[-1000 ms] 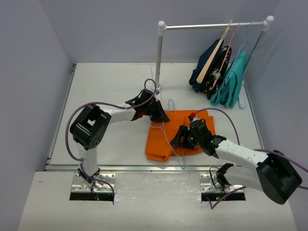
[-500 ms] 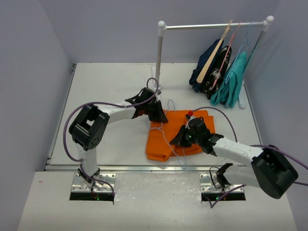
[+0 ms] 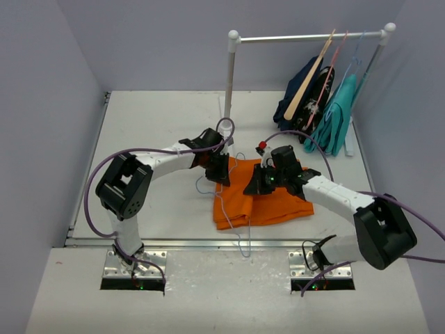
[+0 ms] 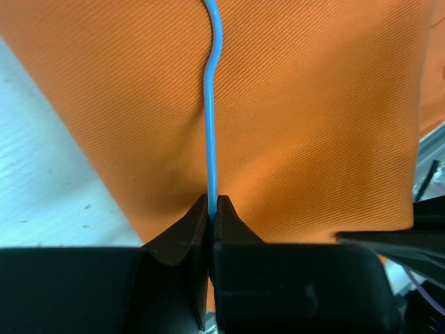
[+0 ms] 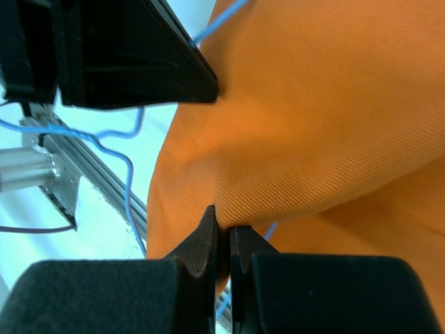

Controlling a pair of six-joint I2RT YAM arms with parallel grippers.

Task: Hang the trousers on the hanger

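Found the left tool [image 4: 211, 202] clenched on the hanger [image 4: 210, 104] — thin blue wire pinched between the fingertips and running up across the trousers [image 4: 313, 104]. Saw the trousers lying folded on the table [image 3: 153, 125] between the two arms, with the hanger wire crossing the cloth and poking out past its near edge. Found the right tool [image 5: 222, 219] shut tight on a fold of the orange cloth — fabric tented into a ridge at the pinch. Noted a rack [image 3: 306, 38] at the far right rear, carrying a navy garment [image 3: 290, 101] and a teal garment [image 3: 337, 118].
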